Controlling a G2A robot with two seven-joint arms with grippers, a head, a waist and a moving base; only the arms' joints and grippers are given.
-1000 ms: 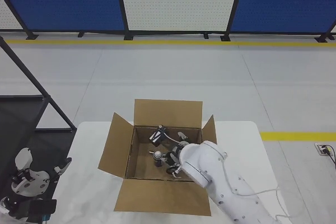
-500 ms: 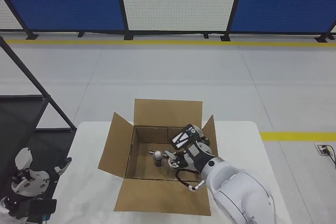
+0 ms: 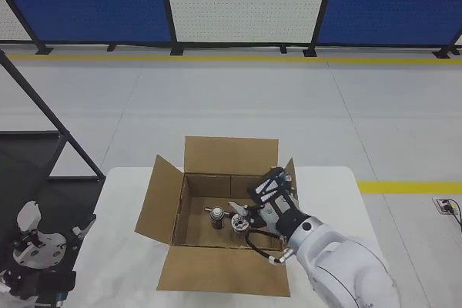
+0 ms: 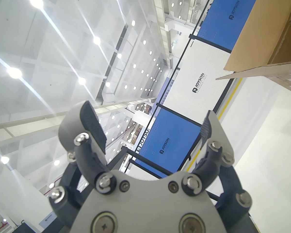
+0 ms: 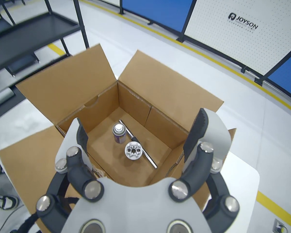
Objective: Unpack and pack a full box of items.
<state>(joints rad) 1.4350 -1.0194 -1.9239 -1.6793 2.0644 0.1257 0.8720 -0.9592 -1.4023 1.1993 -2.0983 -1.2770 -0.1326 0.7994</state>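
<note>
**Top view.** The cardboard box (image 3: 231, 158) sits in the middle of the white table (image 3: 123, 254) with its 4 flaps folded outward. The right gripper (image 3: 250, 199) hangs over the box's right side. The arm behind it hides the near right corner of the box floor. Beside it on the floor stand a small spray can (image 3: 215, 216) and a round metal gear (image 3: 238, 223). The left gripper (image 3: 58, 225) is off the table's left edge, well apart from the box.

**Left wrist view.** The left gripper (image 4: 148, 122) points up at the ceiling lights, its 2 fingers spread with nothing between them. A corner flap of the box (image 4: 257, 32) is cut off at the picture's edge.

**Right wrist view.** The right gripper (image 5: 139, 127) looks down into the box (image 5: 63, 90), released, its 2 pads wide apart and empty. The spray can (image 5: 118, 133) stands upright, cap toward the camera. The gear (image 5: 133, 151) lies flat just beside it. A thin metal rod (image 5: 149, 158) lies flat, its long axis slanting across the floor from beside the can toward a side wall. The gear lies just beside its middle.
</note>
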